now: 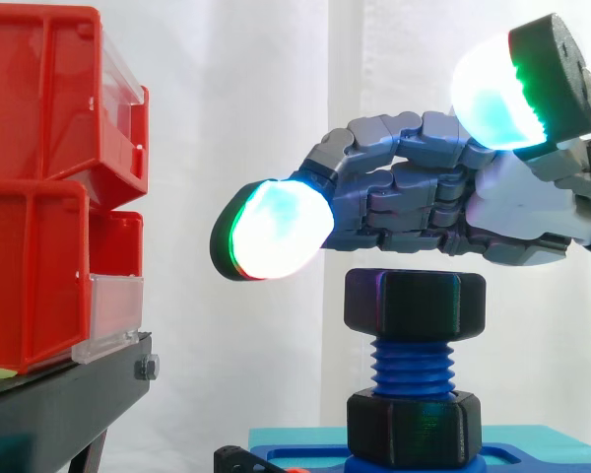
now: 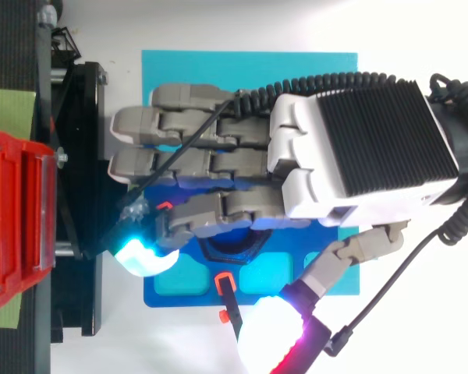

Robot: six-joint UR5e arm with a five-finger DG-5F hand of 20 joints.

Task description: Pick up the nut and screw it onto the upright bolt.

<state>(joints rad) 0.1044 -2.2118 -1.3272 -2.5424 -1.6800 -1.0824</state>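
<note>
At the left, the red bins (image 1: 39,177) sit stacked on the black stand (image 1: 64,389), well apart from the work. Next comes a glowing fingertip pad (image 1: 276,229), which reaches out past the nut on the bins' side. The hand (image 1: 424,202) lies flat and low over the nut (image 1: 415,301), with its fingers stretched out nearly straight and curled round nothing. They do not rest on the nut's top face but hang just clear of it.

The nut sits on the top turns of the upright bolt (image 1: 414,363). Bare blue thread shows between it and the black collar (image 1: 414,426) at the foot, which stands in the blue fixture (image 2: 179,276).

We see three risks from here:
- **Poor purchase.** With the fingers this flat, a sweep could slide over the nut instead of turning it.
- **Jammed thread.** Pushing down off-centre could tip the nut, so that it crosses the thread and binds.
- **Undoing the work.** A sideways drag the wrong way could back the nut off the few turns it appears to have.
</note>
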